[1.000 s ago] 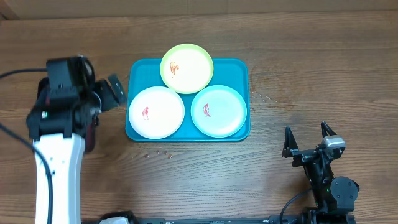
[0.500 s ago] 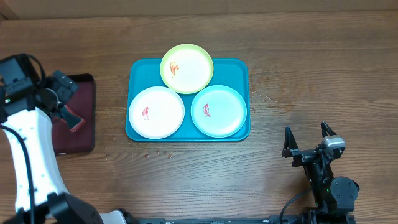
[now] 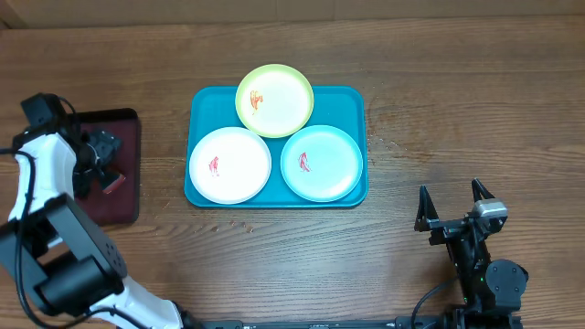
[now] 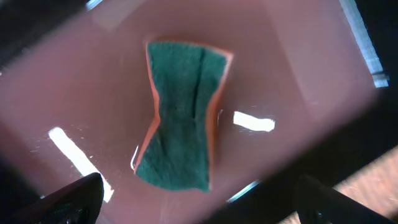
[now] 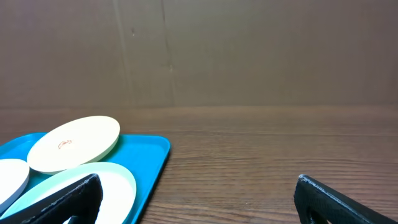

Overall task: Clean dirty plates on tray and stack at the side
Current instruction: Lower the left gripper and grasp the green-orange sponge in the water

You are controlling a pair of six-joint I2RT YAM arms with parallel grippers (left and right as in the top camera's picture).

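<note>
Your left gripper (image 4: 202,200) hangs wide open and empty over the green sponge (image 4: 183,115) on the maroon tray (image 4: 298,68). Close off-centre and you may nip only one orange edge, or skid the sponge across that glossy surface. The three smeared plates (image 3: 229,164) sit on the teal tray (image 3: 355,102), close together. Your right gripper (image 3: 454,208) rests open, holding nothing.

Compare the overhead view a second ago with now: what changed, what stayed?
The left gripper swung left, away from the teal tray, and now hangs open over the sponge on the maroon tray; nothing taken hold of. The three plates, teal tray and right gripper stayed put.
</note>
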